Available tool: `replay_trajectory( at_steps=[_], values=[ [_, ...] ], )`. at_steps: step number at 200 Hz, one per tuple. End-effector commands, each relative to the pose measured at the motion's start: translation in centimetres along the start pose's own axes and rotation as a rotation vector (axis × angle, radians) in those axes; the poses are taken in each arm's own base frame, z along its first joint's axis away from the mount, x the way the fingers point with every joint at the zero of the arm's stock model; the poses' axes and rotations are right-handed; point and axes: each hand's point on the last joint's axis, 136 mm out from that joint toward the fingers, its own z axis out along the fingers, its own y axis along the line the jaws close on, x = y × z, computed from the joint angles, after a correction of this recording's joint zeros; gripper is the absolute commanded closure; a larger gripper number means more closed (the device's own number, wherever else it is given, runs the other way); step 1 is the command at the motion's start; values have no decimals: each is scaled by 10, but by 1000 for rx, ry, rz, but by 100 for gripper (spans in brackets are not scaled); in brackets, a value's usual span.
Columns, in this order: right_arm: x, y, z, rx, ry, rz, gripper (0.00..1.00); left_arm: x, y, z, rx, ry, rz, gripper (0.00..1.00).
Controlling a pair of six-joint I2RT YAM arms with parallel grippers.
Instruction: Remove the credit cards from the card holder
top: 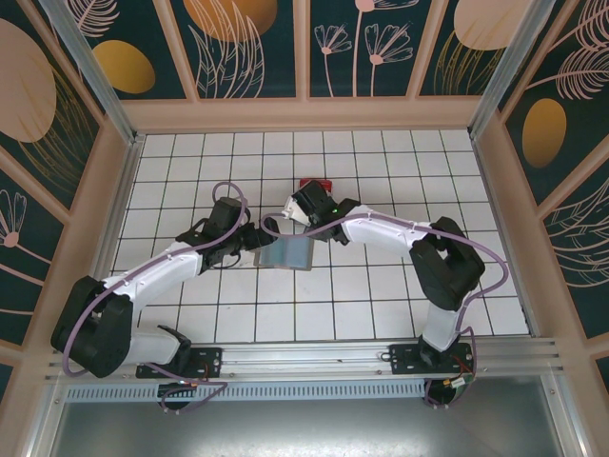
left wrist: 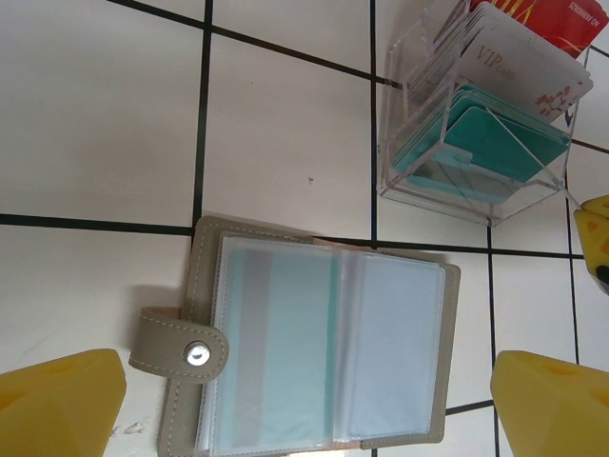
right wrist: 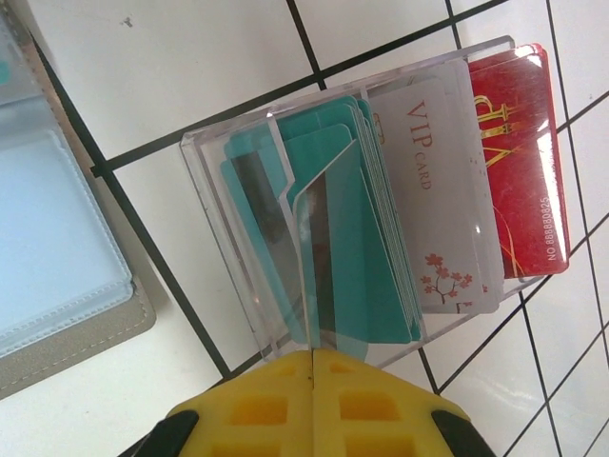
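Observation:
The card holder [left wrist: 390, 352] lies open on the white tiles, grey-brown with clear sleeves and a snap tab. A teal card [left wrist: 285, 352] shows through its left sleeve; the right sleeve looks pale and blank. My left gripper [left wrist: 309, 405] hovers over it, open, one yellow finger at each side, touching nothing. From above, the holder [top: 285, 253] lies between the two wrists. My right gripper [right wrist: 312, 357] is shut on the edge of a teal credit card [right wrist: 319, 257] with a dark stripe, which stands inside a clear plastic box [right wrist: 219, 162]. The holder's corner [right wrist: 57, 248] lies to the left.
The clear box [left wrist: 476, 143] stands just beyond the holder and holds several teal cards, a white VIP card [right wrist: 438, 190] and a red card [right wrist: 514, 152]. Wooden walls [top: 114, 209] surround the tiled floor. The right arm [top: 381, 228] reaches in from the right.

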Motion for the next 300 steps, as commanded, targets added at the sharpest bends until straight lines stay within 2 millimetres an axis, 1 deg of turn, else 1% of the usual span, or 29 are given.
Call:
replay_trajectory(
  at_steps=[1,17,53,98,156,173,186,199,213,231,251,274,300],
  values=[
    [-5,-9,-17,31,-27,2,100,-3,-4,0,23,-8,-5,2],
    [-4,-8,-21,34,-32,0,100,-4,-5,1,26,-9,-5,2],
    [-2,-3,-20,29,-25,-10,100,-4,-7,2,29,-3,-2,2],
    [-3,6,-12,-3,-16,-11,100,-1,-5,3,24,4,0,1],
    [1,15,-1,-30,0,-20,100,0,-3,3,19,5,1,1],
    [2,12,0,-15,9,-20,100,0,-3,3,17,4,0,1],
    [0,4,-3,23,10,-14,100,-1,-3,2,18,0,3,1],
    [-2,-8,-10,65,2,-7,100,-1,-3,1,19,0,3,1],
    [-5,-20,-22,98,-21,0,100,-3,-3,0,14,-7,3,1],
    [-9,-30,-35,118,-43,-7,100,-6,-3,-3,8,-25,2,2],
    [-8,-29,-42,111,-48,-38,100,-15,2,-9,-22,-69,-10,1],
    [0,-24,-38,104,-23,-80,100,-25,10,-19,-72,-135,-35,2],
    [-2,-22,-34,93,-22,-95,100,-35,21,-35,-122,-211,-82,1]
  ],
)
